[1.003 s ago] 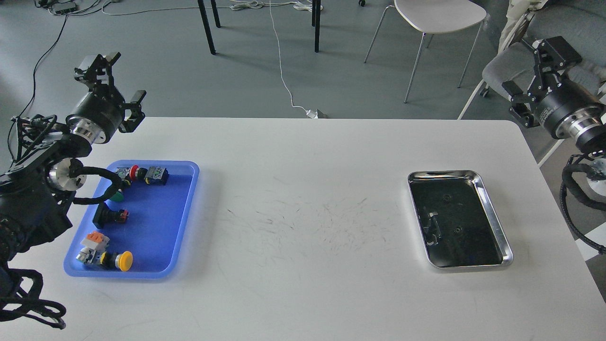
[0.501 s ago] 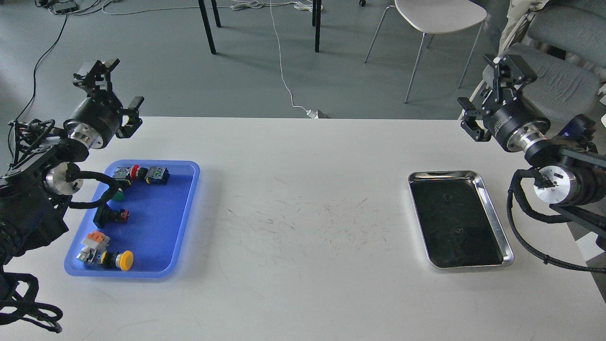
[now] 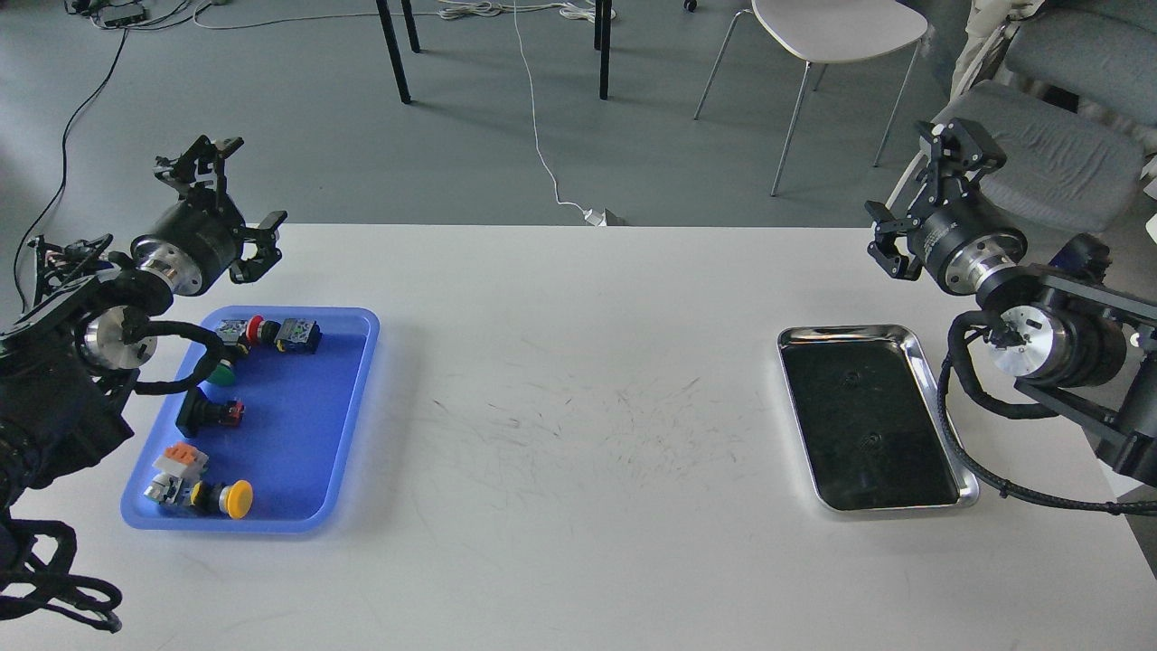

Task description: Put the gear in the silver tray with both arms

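The silver tray lies on the right of the white table, its dark mirror bottom bare. The gear is several push-button switch parts in a blue plastic tray on the left: a red button, a green one, a black switch, an orange-topped block and a yellow button. My left gripper is open and empty, raised beyond the blue tray's far end. My right gripper is open and empty, raised beyond the silver tray's far end.
The white table has a scuffed middle between the two trays. Behind it on the floor stand a white chair, dark table legs and a white cable. A grey padded seat stands at the far right.
My right arm has swung in from the right edge to the left and down, over the table's right side. My left gripper has dropped a little and turned.
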Controlling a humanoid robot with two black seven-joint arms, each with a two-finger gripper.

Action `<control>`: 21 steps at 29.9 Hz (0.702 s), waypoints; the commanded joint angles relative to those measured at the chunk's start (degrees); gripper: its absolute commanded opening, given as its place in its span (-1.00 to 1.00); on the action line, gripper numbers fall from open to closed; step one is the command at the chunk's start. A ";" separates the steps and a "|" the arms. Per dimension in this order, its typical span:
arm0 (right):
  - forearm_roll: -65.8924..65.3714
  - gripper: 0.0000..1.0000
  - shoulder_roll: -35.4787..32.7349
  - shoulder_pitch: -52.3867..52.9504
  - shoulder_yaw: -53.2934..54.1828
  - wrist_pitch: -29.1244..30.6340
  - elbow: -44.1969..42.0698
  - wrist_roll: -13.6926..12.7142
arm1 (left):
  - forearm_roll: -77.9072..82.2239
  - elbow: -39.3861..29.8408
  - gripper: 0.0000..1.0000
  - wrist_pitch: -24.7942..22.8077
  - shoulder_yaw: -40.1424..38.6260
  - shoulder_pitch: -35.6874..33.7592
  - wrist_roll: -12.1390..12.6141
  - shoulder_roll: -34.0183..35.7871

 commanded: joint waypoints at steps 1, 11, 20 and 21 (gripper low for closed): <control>-0.03 0.97 1.54 -0.27 1.83 0.27 -2.12 -0.87 | -0.57 -0.18 0.98 0.00 -0.67 -0.40 0.74 -0.15; 0.06 0.97 1.72 -3.43 12.72 2.12 -1.86 -0.35 | -5.14 -0.10 0.98 1.79 -7.08 -1.01 0.13 -4.97; -0.38 0.97 1.89 -5.46 15.11 3.09 -2.39 -0.26 | -5.49 -0.01 0.98 5.15 -7.52 -1.28 -4.70 -5.95; -0.38 0.97 1.89 -5.46 14.93 3.09 -2.39 -0.26 | -5.49 -0.19 0.98 4.71 -7.52 -1.19 -4.70 -5.78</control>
